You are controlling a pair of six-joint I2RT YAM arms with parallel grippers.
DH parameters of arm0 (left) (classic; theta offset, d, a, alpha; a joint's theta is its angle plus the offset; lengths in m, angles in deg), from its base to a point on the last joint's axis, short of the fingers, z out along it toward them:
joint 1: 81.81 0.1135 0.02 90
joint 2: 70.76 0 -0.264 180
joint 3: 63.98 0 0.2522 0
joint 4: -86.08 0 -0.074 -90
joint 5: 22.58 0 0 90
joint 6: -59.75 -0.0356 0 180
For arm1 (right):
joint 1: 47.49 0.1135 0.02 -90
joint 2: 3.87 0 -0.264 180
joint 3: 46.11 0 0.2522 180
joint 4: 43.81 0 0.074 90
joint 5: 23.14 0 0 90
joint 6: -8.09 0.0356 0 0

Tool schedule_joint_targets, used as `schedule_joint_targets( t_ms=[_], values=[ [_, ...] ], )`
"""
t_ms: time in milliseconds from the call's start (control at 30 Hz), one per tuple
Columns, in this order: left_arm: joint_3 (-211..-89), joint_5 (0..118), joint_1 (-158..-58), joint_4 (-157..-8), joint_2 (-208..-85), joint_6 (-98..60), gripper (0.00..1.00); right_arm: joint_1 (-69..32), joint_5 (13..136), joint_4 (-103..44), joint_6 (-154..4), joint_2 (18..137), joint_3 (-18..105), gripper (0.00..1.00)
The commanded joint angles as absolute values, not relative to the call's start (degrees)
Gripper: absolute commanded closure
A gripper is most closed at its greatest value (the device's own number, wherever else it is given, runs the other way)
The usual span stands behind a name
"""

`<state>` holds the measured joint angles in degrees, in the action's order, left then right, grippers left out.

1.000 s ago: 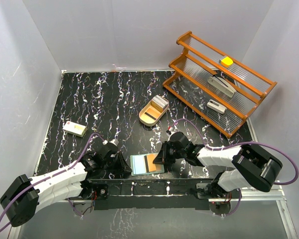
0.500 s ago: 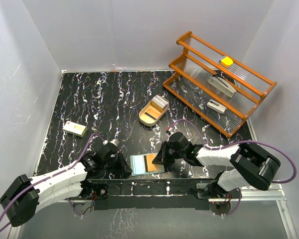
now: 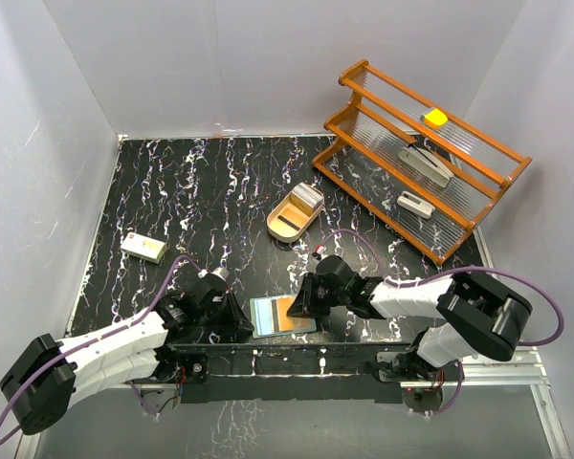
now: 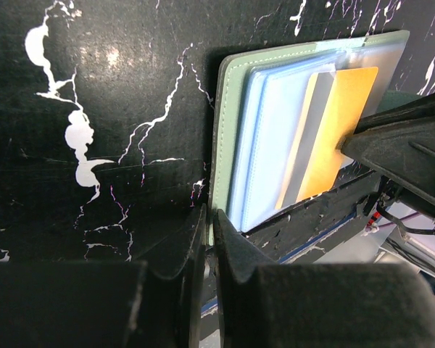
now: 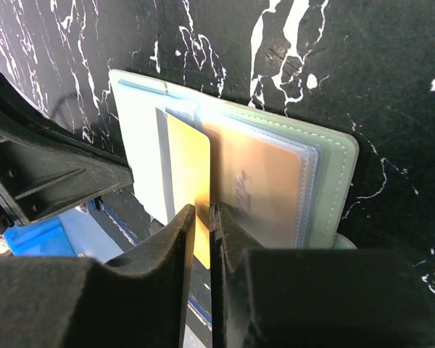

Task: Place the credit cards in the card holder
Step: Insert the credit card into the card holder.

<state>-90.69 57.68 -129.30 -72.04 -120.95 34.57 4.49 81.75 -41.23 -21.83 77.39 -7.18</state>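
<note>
White walls close in a black counter [image 3: 220, 191] veined with white. At its near edge, between the two arms, the card holder [image 3: 267, 315] lies open and flat, its green cover down and its pale blue pockets facing up.

The left end effector [image 4: 209, 217] has its fingers drawn together on the green border of the card holder [image 4: 221, 130], pinching that left edge. From the other side, the right end effector [image 5: 203, 210] is opening around the near end of an orange credit card [image 5: 188, 159]. The rest of that card lies across the pale blue pockets, close to the fold. A grey strip runs along the card's left side. It could be a second card underneath or a stripe on the same one; the wrist views do not settle it. Whether the card's far end is tucked into a pocket is also unclear.

On the right half of the card holder [image 5: 333, 181], another tan card [image 5: 261, 181] sits behind a clear sleeve.

Farther back on the counter stand an oval wooden tray [image 3: 285, 223], a small white box [image 3: 143, 248] off to the left, and an orange rack [image 3: 421, 163] against the right wall.
</note>
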Motion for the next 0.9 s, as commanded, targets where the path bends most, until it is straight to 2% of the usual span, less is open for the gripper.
schedule_joint_targets(
  t_ms=[0, 233, 867],
  values=[
    [-89.8, 57.1, -129.6, -71.7, -120.5, 34.6, 0.91, 5.0, 78.1, -36.7, -23.3, 76.5, -3.5, 0.83],
    [-89.6, 57.2, -129.6, -71.6, -120.5, 34.3, 0.92, 5.1, 76.9, -32.2, -25.0, 74.3, -1.1, 0.71],
    [-90.0, 57.5, -129.6, -71.6, -120.9, 34.1, 0.91, 7.0, 77.7, -33.4, -25.7, 79.9, 2.2, 0.63]
  ],
)
